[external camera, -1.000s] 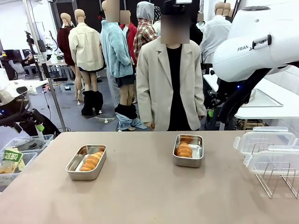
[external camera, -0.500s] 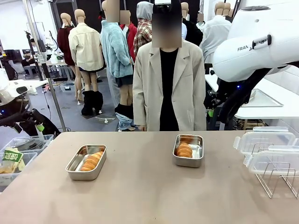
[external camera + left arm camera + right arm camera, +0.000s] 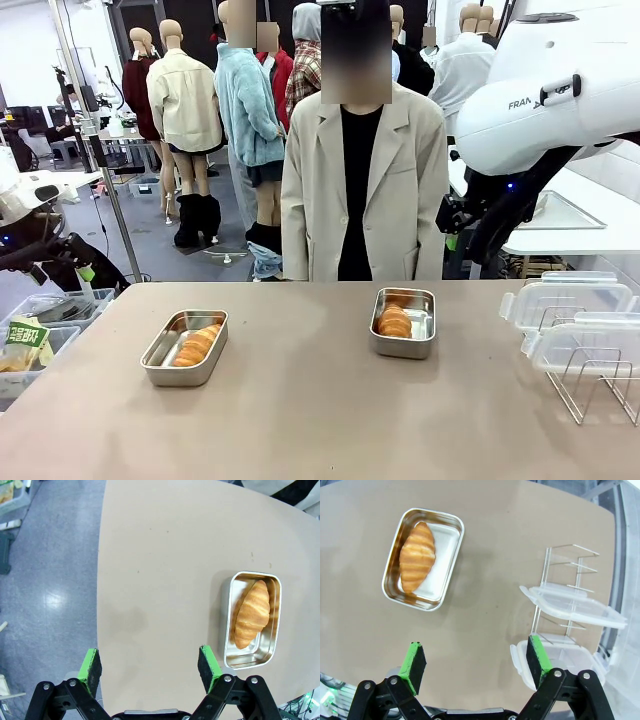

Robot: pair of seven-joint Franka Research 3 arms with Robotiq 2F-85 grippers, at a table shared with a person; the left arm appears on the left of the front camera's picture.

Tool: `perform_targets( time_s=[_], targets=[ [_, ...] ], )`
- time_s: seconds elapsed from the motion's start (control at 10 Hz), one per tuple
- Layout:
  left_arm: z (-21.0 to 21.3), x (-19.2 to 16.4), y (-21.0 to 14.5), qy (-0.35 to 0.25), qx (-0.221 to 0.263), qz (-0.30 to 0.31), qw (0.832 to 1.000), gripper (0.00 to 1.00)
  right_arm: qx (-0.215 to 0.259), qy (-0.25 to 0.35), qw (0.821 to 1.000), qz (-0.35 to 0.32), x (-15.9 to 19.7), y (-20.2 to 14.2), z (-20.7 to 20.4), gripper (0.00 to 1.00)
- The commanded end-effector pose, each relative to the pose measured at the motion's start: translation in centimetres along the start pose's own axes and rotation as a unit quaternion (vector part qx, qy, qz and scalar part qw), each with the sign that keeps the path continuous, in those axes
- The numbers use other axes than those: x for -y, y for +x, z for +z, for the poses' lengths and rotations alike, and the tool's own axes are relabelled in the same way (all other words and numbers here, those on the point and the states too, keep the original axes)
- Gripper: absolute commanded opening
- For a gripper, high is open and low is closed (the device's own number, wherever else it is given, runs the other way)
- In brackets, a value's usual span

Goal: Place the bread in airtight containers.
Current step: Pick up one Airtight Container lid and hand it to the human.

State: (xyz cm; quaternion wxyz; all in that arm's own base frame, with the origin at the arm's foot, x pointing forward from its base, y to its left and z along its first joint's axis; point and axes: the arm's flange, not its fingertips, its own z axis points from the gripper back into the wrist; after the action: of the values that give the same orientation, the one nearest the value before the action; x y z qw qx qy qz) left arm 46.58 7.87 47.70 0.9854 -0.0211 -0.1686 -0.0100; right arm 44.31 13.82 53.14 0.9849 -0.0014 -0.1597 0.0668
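L gripper (image 3: 149,661) wide open, empty; bread (image 3: 252,614) sits in container (image 3: 226,630) at its 2 o'clock. R gripper (image 3: 475,655) wide open, empty; 2nd bread (image 3: 417,557) in 2nd container (image 3: 451,565) at 11, lids (image 3: 575,605) at 2.

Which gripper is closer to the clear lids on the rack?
Right. The right gripper hangs open above the table beside the lids; the left gripper is above the table's left edge, near the left container.

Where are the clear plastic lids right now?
In the front view, the clear lids rest on the wire rack at the far right, to the right of the right-hand steel container.
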Motion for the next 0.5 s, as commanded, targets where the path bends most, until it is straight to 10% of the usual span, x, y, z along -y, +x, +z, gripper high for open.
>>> perform_targets(
  time_s=[0.0,0.4],
  targets=[
    [0.18,-0.18,0.03,0.003,-0.001,-0.001,1.000,1.00,0.010,-0.005,1.000,-0.007,-0.20,-0.06,-0.37,1.00],
    [0.18,-0.18,0.03,0.003,-0.001,-0.001,1.000,1.00,0.010,-0.005,1.000,-0.007,-0.20,-0.06,-0.37,1.00]
  ],
)
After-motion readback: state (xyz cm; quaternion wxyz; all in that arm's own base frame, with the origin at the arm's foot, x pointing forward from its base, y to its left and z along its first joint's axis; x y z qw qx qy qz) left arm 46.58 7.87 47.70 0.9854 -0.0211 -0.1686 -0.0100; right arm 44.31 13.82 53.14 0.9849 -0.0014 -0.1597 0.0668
